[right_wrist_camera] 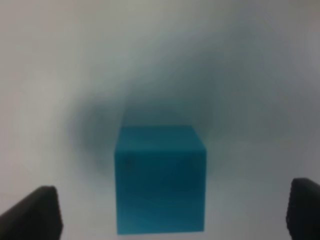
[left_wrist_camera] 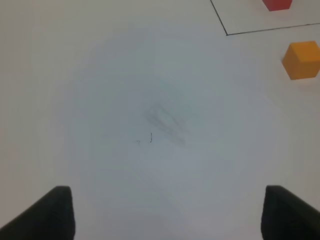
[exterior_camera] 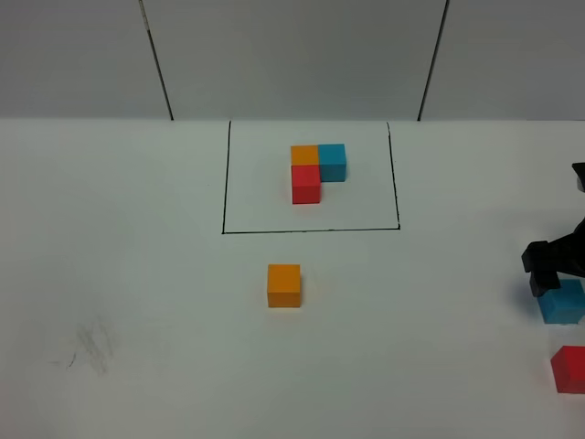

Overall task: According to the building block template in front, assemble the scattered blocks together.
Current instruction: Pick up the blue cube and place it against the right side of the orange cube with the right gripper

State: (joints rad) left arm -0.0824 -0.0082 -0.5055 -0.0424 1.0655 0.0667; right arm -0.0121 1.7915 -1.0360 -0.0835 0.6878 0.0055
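Observation:
The building block template (exterior_camera: 315, 169) is an orange, blue and red L-shaped trio inside a black drawn rectangle (exterior_camera: 311, 231) at the table's back centre. Of the scattered blocks, the orange cube (exterior_camera: 283, 285) sits alone just in front of the rectangle and also shows in the left wrist view (left_wrist_camera: 302, 60). The blue cube (exterior_camera: 561, 302) and the red cube (exterior_camera: 569, 369) lie at the far right edge. My right gripper (exterior_camera: 551, 273) hovers over the blue cube (right_wrist_camera: 160, 180), open, with a finger (right_wrist_camera: 35, 215) well clear on each side. My left gripper (left_wrist_camera: 167, 220) is open over bare table.
The white table (exterior_camera: 137, 274) carries a faint grey smudge (exterior_camera: 91, 347) at front left, which the left wrist view shows as a smudge (left_wrist_camera: 165, 120) below that gripper. A grey panelled wall (exterior_camera: 292, 55) stands behind the table.

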